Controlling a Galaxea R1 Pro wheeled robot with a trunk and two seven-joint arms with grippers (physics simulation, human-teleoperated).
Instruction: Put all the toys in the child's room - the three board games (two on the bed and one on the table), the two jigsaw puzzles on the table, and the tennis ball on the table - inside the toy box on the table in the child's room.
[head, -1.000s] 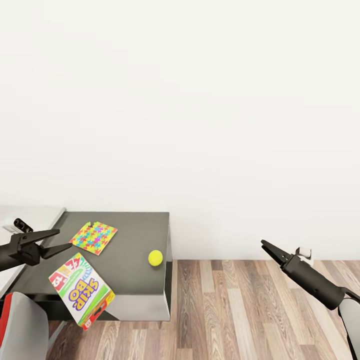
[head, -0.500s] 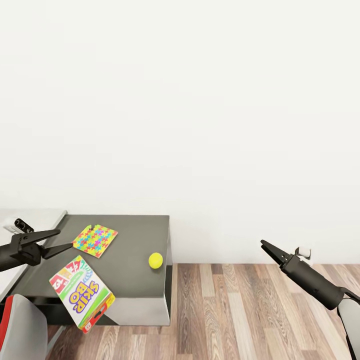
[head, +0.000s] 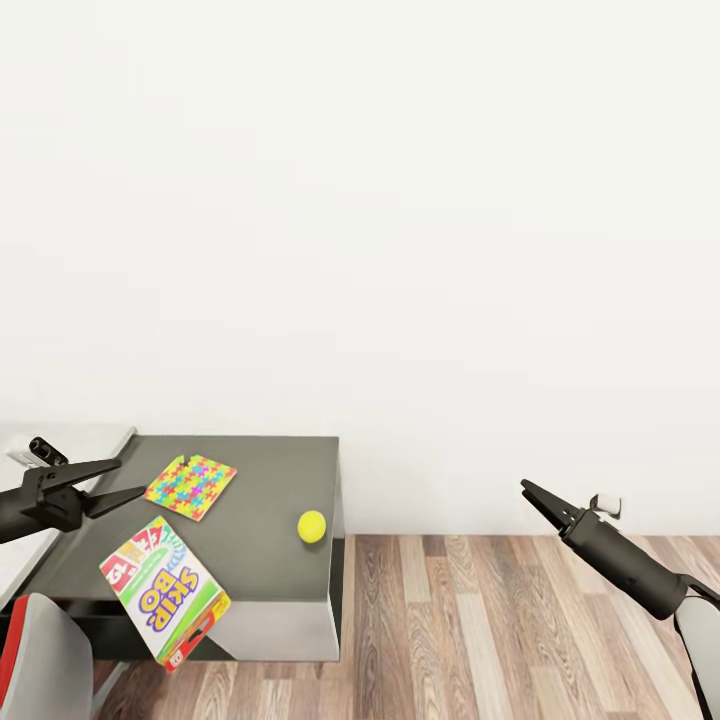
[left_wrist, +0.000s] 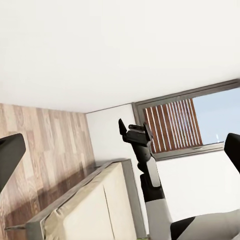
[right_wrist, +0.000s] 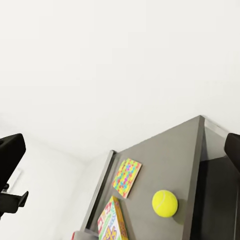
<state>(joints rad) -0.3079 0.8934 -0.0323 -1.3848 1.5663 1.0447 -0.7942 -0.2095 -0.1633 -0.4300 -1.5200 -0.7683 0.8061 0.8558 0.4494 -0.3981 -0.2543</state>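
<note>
A dark grey table (head: 270, 470) stands at the lower left of the head view. On it lie a colourful jigsaw puzzle (head: 190, 486), a yellow tennis ball (head: 312, 526) near the right edge, and a Skip-Bo board game (head: 163, 589) overhanging the front edge. My left gripper (head: 128, 477) hovers open above the table's left side, just left of the puzzle. My right gripper (head: 526, 487) hangs over the floor, well right of the table; in its wrist view the fingers (right_wrist: 11, 150) stand wide apart, and the ball (right_wrist: 165, 203), puzzle (right_wrist: 127, 177) and game (right_wrist: 112, 220) lie ahead.
A grey chair with red trim (head: 40, 650) is at the lower left corner. A pale surface (head: 60, 440) adjoins the table's left side. Wood floor (head: 500, 620) spreads to the right, below a white wall. The left wrist view holds a bed (left_wrist: 90, 205) and a window (left_wrist: 175, 125).
The whole head view has shifted slightly, so the table and toys sit a little lower in the picture. Both arms keep their pose.
</note>
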